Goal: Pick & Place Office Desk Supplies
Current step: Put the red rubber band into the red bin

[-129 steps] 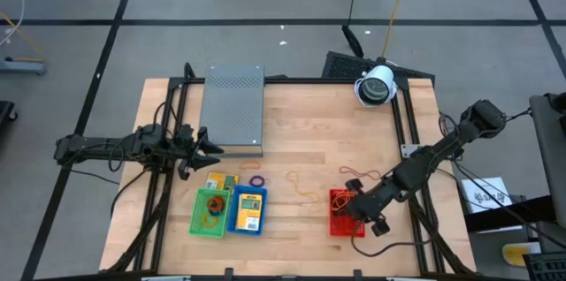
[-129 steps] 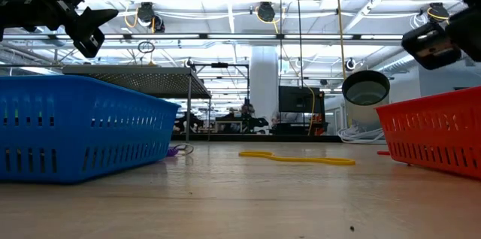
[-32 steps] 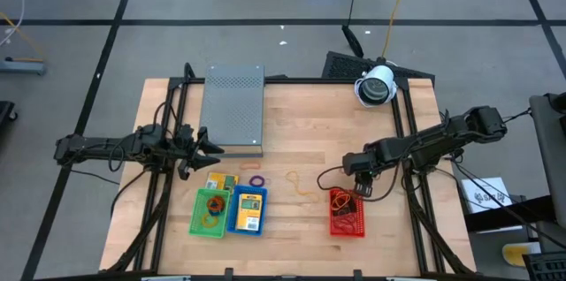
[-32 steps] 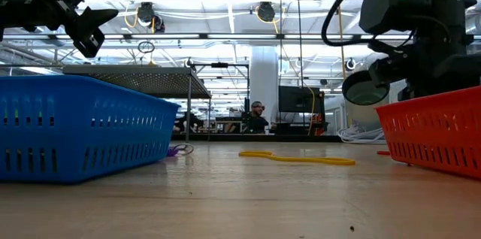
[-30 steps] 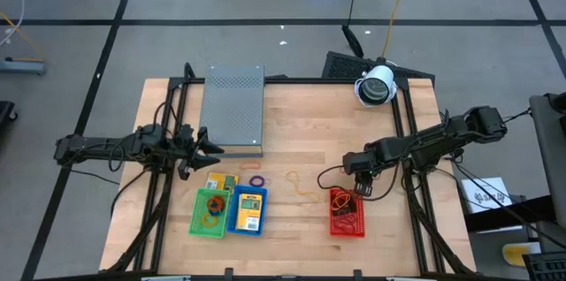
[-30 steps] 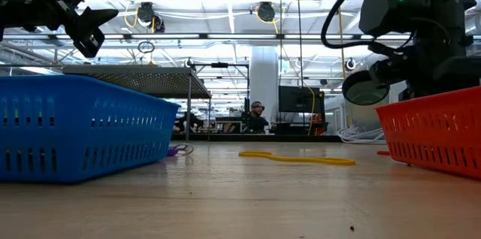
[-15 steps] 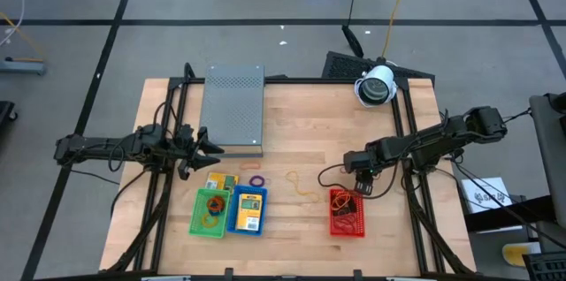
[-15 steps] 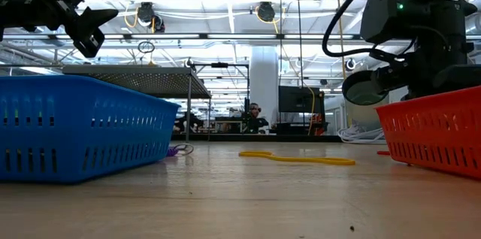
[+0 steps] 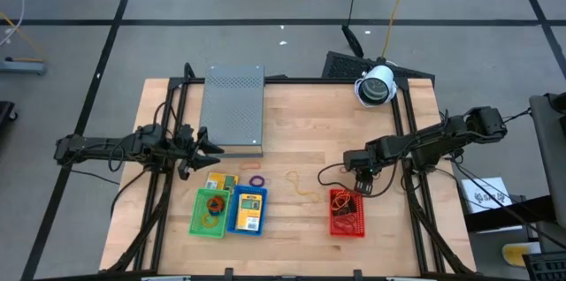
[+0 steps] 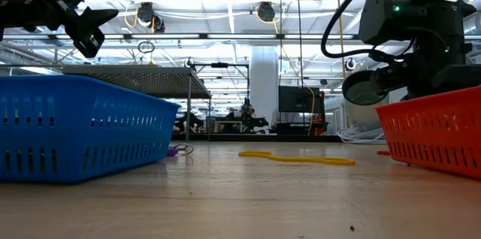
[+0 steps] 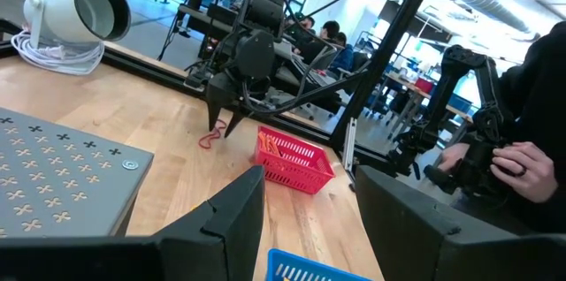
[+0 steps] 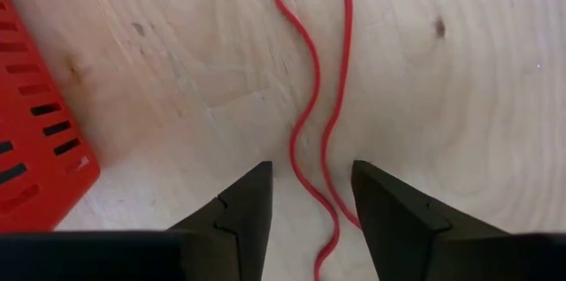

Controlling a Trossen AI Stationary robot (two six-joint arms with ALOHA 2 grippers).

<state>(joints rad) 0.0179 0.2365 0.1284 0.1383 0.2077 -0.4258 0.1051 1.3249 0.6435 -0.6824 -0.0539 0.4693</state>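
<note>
A thin red rubber-band loop (image 12: 318, 95) lies flat on the wooden table (image 9: 309, 131), just beyond the red basket (image 9: 347, 212). My right gripper (image 12: 311, 201) points down over it, open, one finger on each side of the band's near end, touching nothing. The same gripper (image 9: 363, 179) shows right of centre in the high view. An orange band (image 9: 305, 188), a purple band (image 9: 257, 180) and a yellow packet (image 9: 221, 181) lie near the blue basket (image 9: 247, 210) and green basket (image 9: 210, 212). My left gripper (image 9: 208, 146) waits open at the left edge.
The grey perforated metal box (image 9: 234, 109) lies at the far left of the table. A white lamp-like device (image 9: 376, 85) stands at the far right corner. The left wrist view shows a person's hands (image 11: 504, 157) beyond the table.
</note>
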